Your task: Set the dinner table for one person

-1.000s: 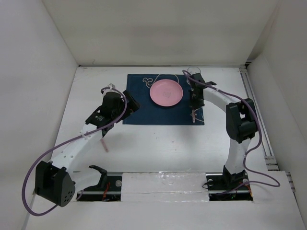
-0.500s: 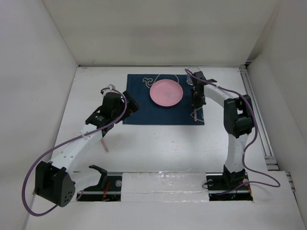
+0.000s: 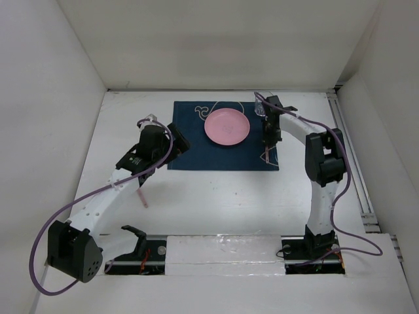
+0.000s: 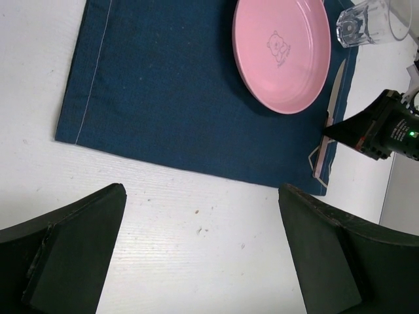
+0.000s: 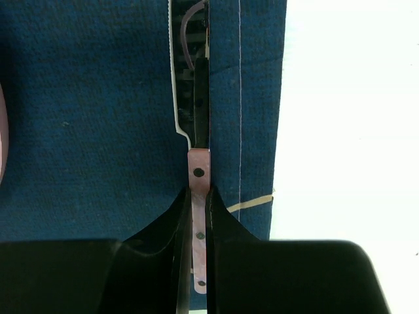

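Observation:
The dinner table [image 3: 216, 196] is the white tabletop. On it lies a dark-blue placemat [image 3: 196, 147] with a pink plate [image 3: 226, 126]. My right gripper [image 3: 268, 145] is shut on the pink handle of a knife [image 5: 199, 171], held low over the placemat's right edge [image 5: 255, 98], blade pointing away. The knife also shows in the left wrist view [image 4: 334, 91], right of the plate [image 4: 281, 52]. My left gripper [image 4: 203, 261] is open and empty over bare table in front of the placemat [image 4: 163, 85]; in the top view it [image 3: 145, 171] is at the mat's near left corner.
A clear glass [image 4: 366, 19] stands at the placemat's far right corner, beside the plate. A pink-handled utensil [image 3: 142, 196] lies on the table just below my left gripper. White walls close in the table on three sides.
My right gripper has shifted slightly forward and down with the knife, and its elbow has swung in. The left arm has not moved.

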